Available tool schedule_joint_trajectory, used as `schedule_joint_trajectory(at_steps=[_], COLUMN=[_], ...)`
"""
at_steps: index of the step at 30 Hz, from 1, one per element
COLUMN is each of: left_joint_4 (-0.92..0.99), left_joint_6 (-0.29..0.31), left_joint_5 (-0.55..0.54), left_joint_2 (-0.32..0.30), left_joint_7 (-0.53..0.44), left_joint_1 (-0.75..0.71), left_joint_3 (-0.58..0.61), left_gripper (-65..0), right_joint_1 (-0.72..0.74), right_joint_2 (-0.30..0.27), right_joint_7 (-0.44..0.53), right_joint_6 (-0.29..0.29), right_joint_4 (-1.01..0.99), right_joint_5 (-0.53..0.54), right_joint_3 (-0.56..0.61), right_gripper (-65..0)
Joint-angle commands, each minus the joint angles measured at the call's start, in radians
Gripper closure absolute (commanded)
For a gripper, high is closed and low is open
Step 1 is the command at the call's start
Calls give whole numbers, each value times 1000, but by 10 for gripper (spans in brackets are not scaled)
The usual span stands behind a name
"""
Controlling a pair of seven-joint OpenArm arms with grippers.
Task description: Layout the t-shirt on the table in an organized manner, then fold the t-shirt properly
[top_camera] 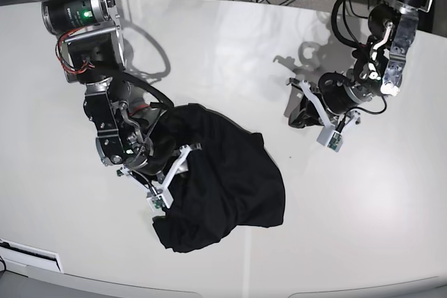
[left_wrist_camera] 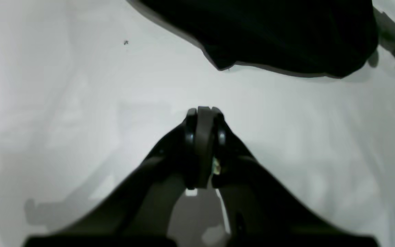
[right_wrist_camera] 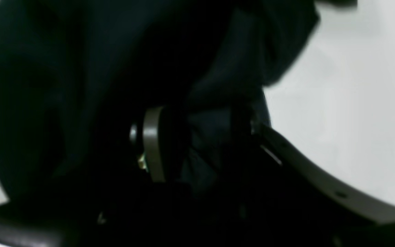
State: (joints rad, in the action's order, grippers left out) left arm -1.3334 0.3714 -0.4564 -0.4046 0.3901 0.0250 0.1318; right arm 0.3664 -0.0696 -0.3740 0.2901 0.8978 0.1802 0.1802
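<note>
The t-shirt [top_camera: 223,183] sits in a crumpled black heap at the lower centre of the base view, on the white bench [top_camera: 230,47], nowhere near flat. So this looks like the laying-out step, with folding a long way off.

The right gripper [top_camera: 170,174] is down at the left edge of the heap. In the right wrist view its jaws stand apart with a bunch of dark fabric [right_wrist_camera: 204,151] between them, one pale pad [right_wrist_camera: 153,147] showing to the left of the cloth. It reads as jaws parted around the shirt rather than pinching it, though the view is dark and blurred, so a light contact on the far side cannot be ruled out.

The left gripper [top_camera: 307,106] waits at the upper right of the base view, well apart from the garment. The left wrist view shows its fingertips [left_wrist_camera: 204,115] pressed together over bare bench, holding nothing, with the shirt's edge [left_wrist_camera: 273,37] along the top of the frame.

Next, by this reading, each gripper needs a separate edge: a hem or shoulder on either side, then a pull outward to spread the body flat. The trouble is finding a single layer; a pinch through the bunch would only drag the whole lump along.
</note>
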Motion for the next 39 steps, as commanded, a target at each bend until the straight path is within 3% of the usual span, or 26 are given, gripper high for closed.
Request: schedule_joint_trajectory(at_steps=[1, 3, 5, 9, 18, 23, 24, 27, 28, 33, 36, 39], left_joint_4=[-14, -14, -14, -14, -14, -14, -14, -14, -14, -14, -14, -14], left_joint_6=[3, 3, 3, 3, 3, 3, 3, 3, 3, 3, 3, 3], left_joint_5=[-12, -12, -12, -6, 63, 63, 62, 62, 62, 59, 59, 56], left_joint_2=[-11, -11, -11, -11, -11, -11, -11, -11, -11, -11, -11, -11], left_joint_7=[-23, -23, -23, -23, -23, -23, -24, -24, -23, -23, -23, -23], left_joint_1=[16, 17, 17, 16, 11, -2, -6, -12, -13, -20, -26, -28], left_joint_3=[-6, -6, -6, -6, -6, -6, -6, -6, -6, -6, -6, -6], left_gripper=[0, 0, 0, 0, 0, 0, 0, 0, 0, 0, 0, 0], right_joint_1=[31, 29, 34, 53, -58, -130, -135, -120, -104, -14, 29, 56], right_joint_2=[1, 1, -1, -14, -39, -39, -39, -36, -36, -39, -39, -39], right_joint_7=[20, 24, 63, 108, -66, -68, -66, -44, -21, 56, 88, 86], right_joint_6=[34, 82, 78, 58, 19, 77, 74, 51, 63, 115, 100, 50], right_joint_4=[15, 15, 16, 44, 422, 427, 396, 251, 192, -42, -103, -116], right_joint_5=[5, 5, 5, 2, 4, 42, 58, 93, 93, 112, 109, 103], right_joint_3=[-4, -4, -4, -5, -115, -161, -161, -161, -161, -161, -161, -161], right_gripper=[-287, -170, 0, 0, 0, 0, -30, -266, -314, -318, -317, -317])
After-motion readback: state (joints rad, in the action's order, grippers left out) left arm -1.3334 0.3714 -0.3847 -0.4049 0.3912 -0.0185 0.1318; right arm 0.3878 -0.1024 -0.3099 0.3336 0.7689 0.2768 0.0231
